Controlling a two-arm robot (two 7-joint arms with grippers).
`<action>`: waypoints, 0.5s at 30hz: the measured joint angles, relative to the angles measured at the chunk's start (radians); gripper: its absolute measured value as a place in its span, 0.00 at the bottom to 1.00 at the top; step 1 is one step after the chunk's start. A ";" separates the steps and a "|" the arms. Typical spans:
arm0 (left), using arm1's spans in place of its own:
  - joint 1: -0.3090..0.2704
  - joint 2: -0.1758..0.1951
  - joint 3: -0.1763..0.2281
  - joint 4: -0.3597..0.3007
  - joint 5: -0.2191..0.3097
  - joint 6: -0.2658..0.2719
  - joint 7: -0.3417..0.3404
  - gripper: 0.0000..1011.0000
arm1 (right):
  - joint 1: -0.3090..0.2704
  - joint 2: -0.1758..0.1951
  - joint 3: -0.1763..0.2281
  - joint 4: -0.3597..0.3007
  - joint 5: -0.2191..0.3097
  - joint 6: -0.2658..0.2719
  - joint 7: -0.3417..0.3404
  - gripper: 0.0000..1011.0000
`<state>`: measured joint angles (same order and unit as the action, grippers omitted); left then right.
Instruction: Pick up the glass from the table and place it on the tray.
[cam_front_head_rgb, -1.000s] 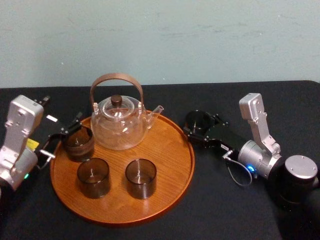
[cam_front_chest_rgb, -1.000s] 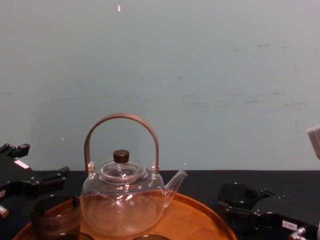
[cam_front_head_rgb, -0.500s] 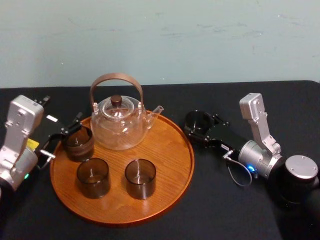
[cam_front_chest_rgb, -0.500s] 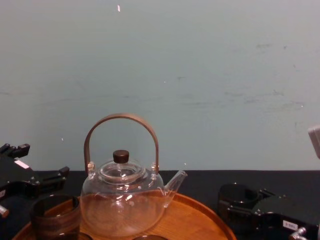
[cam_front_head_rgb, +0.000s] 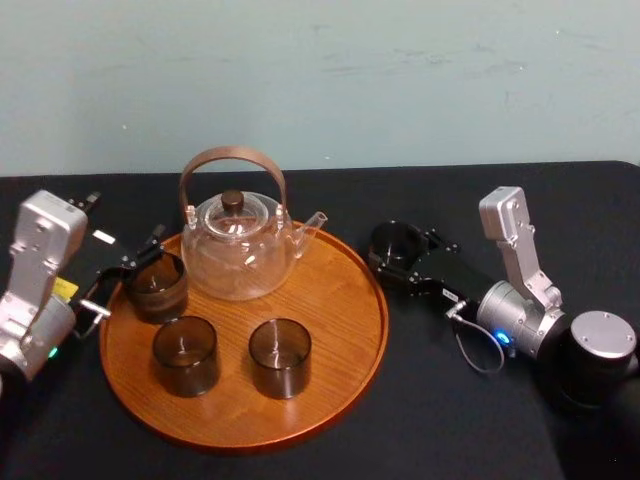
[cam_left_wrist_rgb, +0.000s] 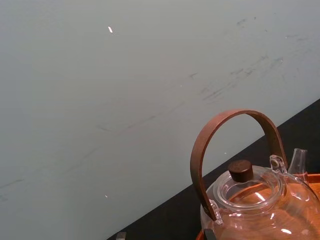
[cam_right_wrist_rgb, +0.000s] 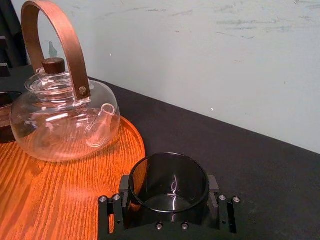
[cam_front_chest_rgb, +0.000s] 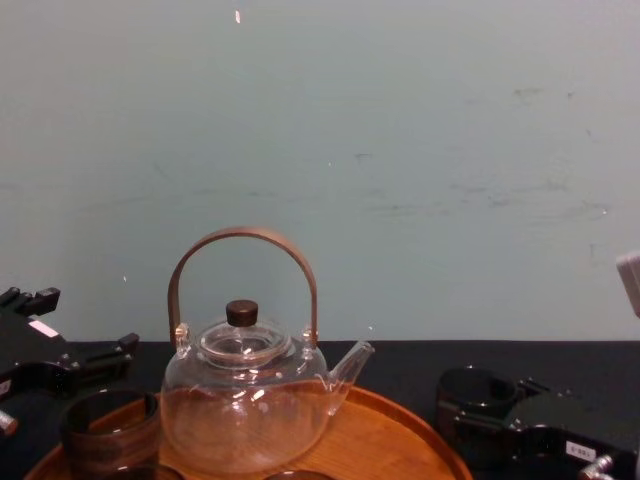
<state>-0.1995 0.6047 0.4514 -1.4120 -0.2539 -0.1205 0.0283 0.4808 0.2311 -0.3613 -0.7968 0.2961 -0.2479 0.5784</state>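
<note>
Smoky dark glass cup (cam_front_head_rgb: 397, 240), clasped snugly in our right gripper (cam_right_wrist_rgb: 169, 200), has not budged, still on the black table (cam_front_head_rgb: 430, 400) at three o'clock of the round orange-brown wooden tray (cam_front_head_rgb: 330, 300), lift pending; our left gripper (cam_front_head_rgb: 140, 262) idles at nine o'clock.

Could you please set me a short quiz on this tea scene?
1. How many glasses stand on the tray?
2. True or false: the teapot stands off the tray.
3. Which gripper grips the glass off the tray? A) left B) right C) neither

Key:
1. Three.
2. False. It stands on the tray, at its far side.
3. B. The right gripper is shut on it. The left gripper is at the left glass on the tray.
</note>
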 joint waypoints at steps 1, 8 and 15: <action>0.000 0.000 0.000 0.000 0.000 0.000 0.000 0.99 | -0.001 0.000 0.001 -0.001 0.000 -0.001 0.001 0.89; 0.000 0.000 0.000 0.000 0.000 0.000 0.000 0.99 | -0.027 0.016 0.006 -0.063 0.003 0.002 0.009 0.89; 0.000 0.000 0.000 0.000 0.000 0.000 0.000 0.99 | -0.074 0.042 0.007 -0.183 0.014 0.019 0.007 0.89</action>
<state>-0.1995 0.6047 0.4514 -1.4119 -0.2539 -0.1205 0.0283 0.4068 0.2729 -0.3546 -0.9798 0.3101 -0.2294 0.5855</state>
